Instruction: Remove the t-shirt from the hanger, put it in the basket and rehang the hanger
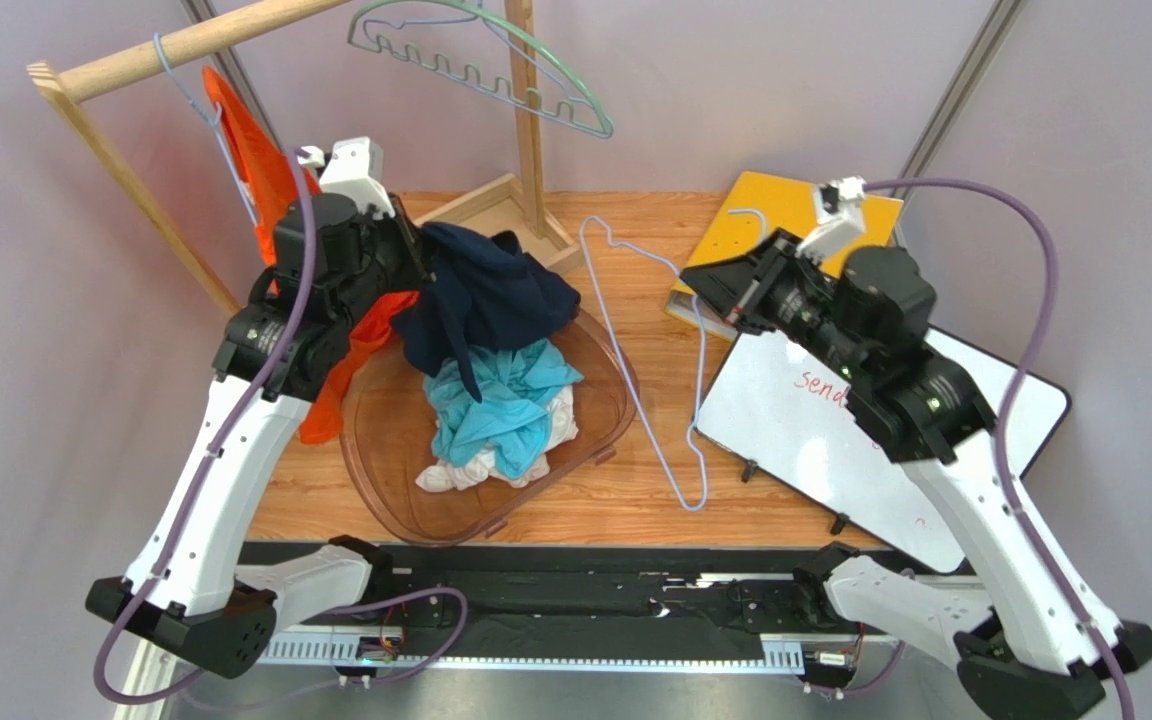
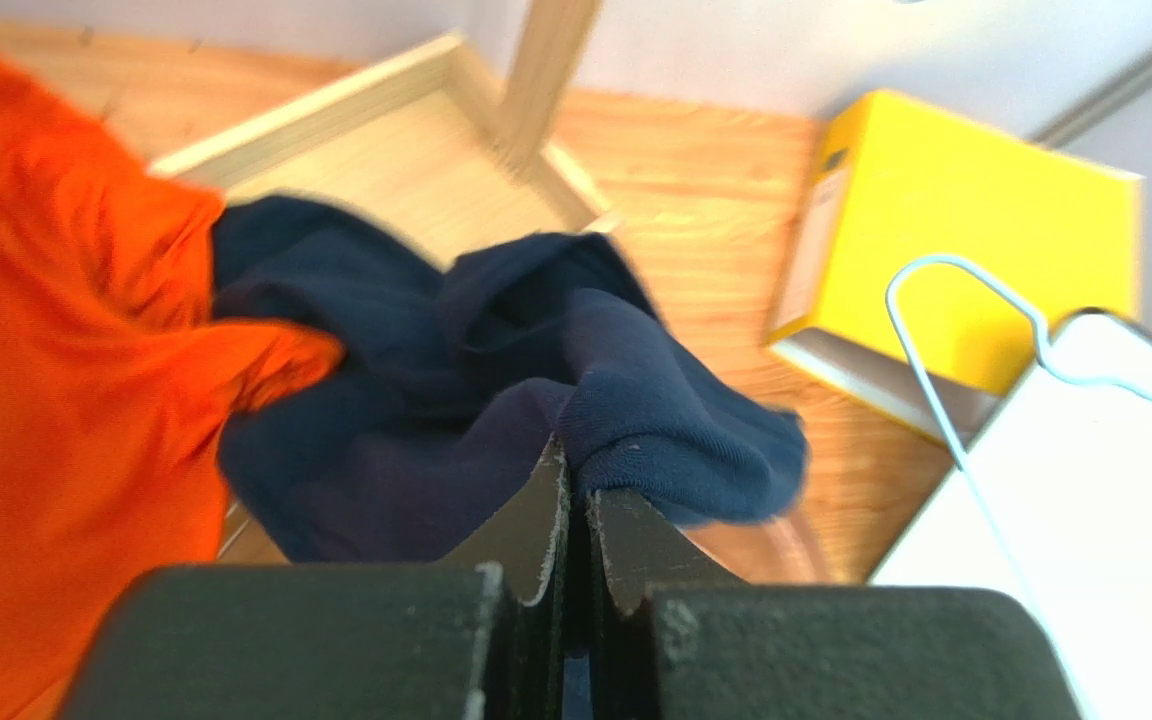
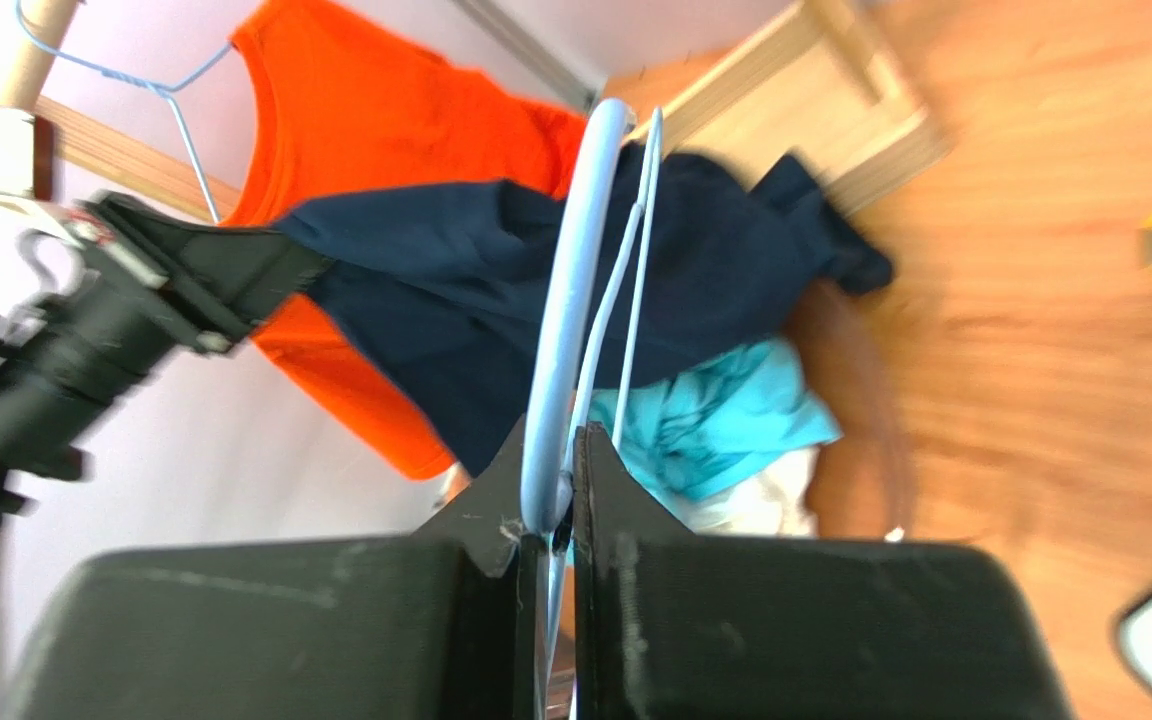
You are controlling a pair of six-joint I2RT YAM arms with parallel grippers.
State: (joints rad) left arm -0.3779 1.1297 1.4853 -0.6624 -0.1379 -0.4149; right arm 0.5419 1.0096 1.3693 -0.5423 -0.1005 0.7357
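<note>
Top view: a wooden table (image 1: 297,510) is enclosed by pale lilac walls (image 1: 778,75). At 11 o'clock stands a wooden rack (image 1: 192,45) carrying an orange shirt (image 1: 244,150). A yellow box (image 2: 958,225) lies at 1 o'clock and a whiteboard (image 1: 793,435) at 4 o'clock. The left gripper (image 2: 575,473) is clenched on the navy t-shirt (image 1: 485,293), which hangs over the 12 o'clock rim of a clear brown basket (image 1: 387,495) of teal and white laundry. The right gripper (image 3: 555,488) pinches the pale blue hanger (image 3: 575,285). The hanger stretches bare across the table at 3 o'clock of the t-shirt, apart from it.
</note>
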